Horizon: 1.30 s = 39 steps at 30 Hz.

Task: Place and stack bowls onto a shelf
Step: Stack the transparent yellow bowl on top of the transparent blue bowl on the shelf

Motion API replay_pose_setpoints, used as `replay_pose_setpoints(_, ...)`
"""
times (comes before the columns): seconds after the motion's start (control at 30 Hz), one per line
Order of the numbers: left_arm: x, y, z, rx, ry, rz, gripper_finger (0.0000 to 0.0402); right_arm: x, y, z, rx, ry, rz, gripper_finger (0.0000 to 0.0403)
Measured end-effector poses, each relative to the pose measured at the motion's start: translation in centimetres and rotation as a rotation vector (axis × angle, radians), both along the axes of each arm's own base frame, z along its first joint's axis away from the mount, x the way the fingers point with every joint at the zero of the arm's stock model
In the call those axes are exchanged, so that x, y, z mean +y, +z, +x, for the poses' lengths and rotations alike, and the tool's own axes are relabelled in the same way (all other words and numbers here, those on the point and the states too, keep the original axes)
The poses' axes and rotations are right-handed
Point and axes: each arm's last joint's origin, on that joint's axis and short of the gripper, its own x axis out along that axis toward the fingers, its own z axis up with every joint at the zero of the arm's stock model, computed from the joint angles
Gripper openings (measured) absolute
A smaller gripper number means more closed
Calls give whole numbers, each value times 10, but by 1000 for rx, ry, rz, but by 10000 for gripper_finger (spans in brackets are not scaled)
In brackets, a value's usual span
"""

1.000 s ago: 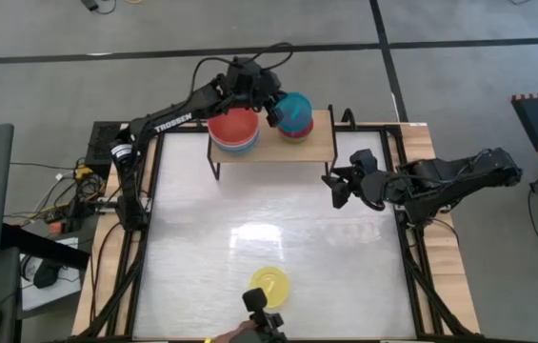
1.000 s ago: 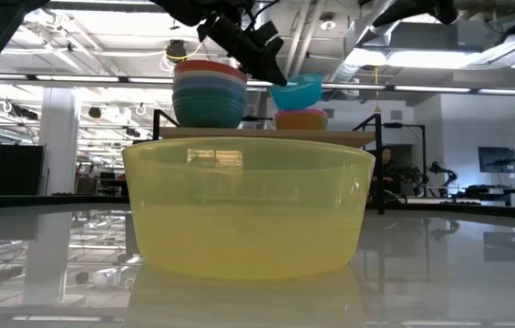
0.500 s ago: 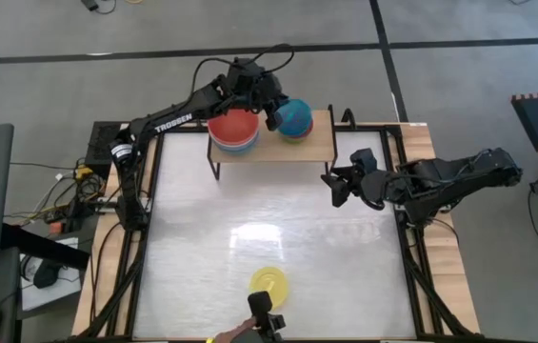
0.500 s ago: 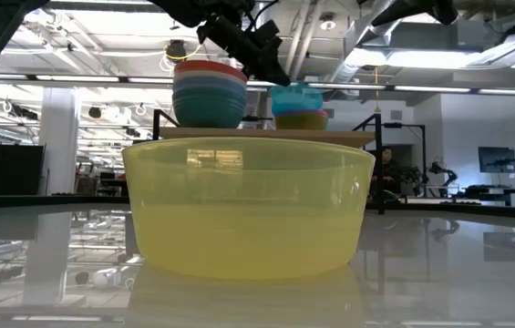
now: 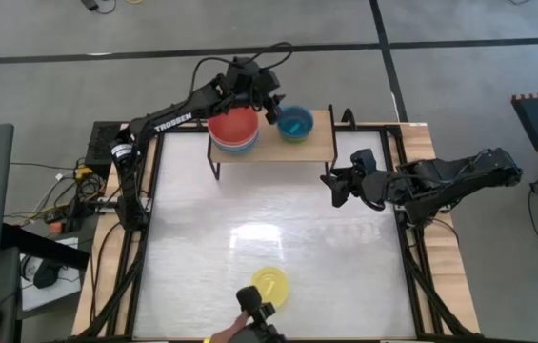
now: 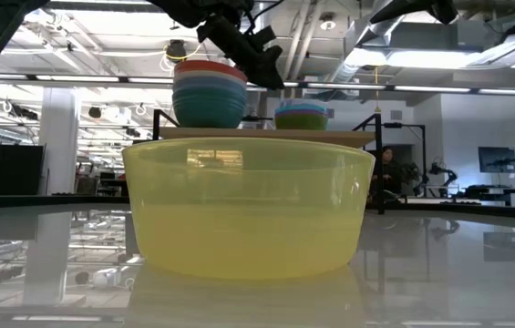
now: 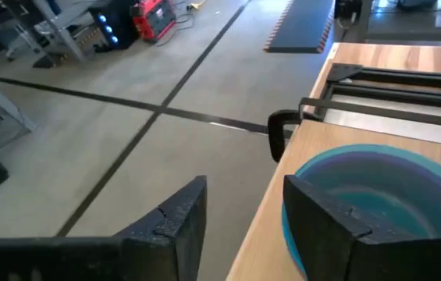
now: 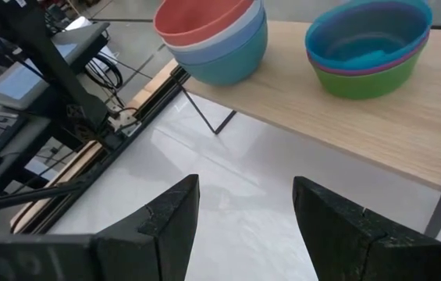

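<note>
The counter [image 5: 249,229] is a glossy white sheet that mirrors the ceiling lights. The yellow bowl [image 6: 248,205] looks like smooth, see-through plastic. The shelf [image 8: 360,125] has a matt pale wood top with visible grain on thin black metal legs. Stacked bowls [image 8: 212,39] are smooth plastic with a slight sheen.

White capital letters reading "TROSSEN" run along the dark upper link of the left arm [image 5: 169,122], seen from above as it reaches toward the shelf [image 5: 318,143]; the lettering sits on the arm's span between its base at the table's left edge and the shelf's left end. No other word, number, label or sign can be read anywhere else on or around that arm in the overhead, table-level or wrist views, and distant screens and equipment in the room beyond are too small to make out.
</note>
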Motion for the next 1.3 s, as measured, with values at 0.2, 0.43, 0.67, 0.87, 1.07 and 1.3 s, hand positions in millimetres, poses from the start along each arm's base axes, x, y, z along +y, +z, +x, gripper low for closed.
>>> replay_pose_setpoints(0.2, -7, 18, -2, 12, -10, 4, 144, 0, -1, -1, 19, -1, -4, 234)
replay_pose_setpoints(0.43, -25, 57, -13, 66, -26, -38, 130, 0, -14, -2, 85, 41, 62, 234)
replay_pose_setpoints(0.67, -54, 68, -21, 99, -44, -288, 120, 4, -35, 15, 195, 98, 132, 234)
replay_pose_setpoints(0.87, -111, 66, -16, 188, -76, -392, 110, 18, -60, 46, 308, 266, 160, 234)
replay_pose_setpoints(1.07, -186, 65, -13, 283, -26, -388, 100, 44, -86, 82, 324, 512, 164, 234)
replay_pose_setpoints(1.3, -262, 56, -23, 412, -19, -346, 98, 70, -117, 117, 255, 662, 232, 234)
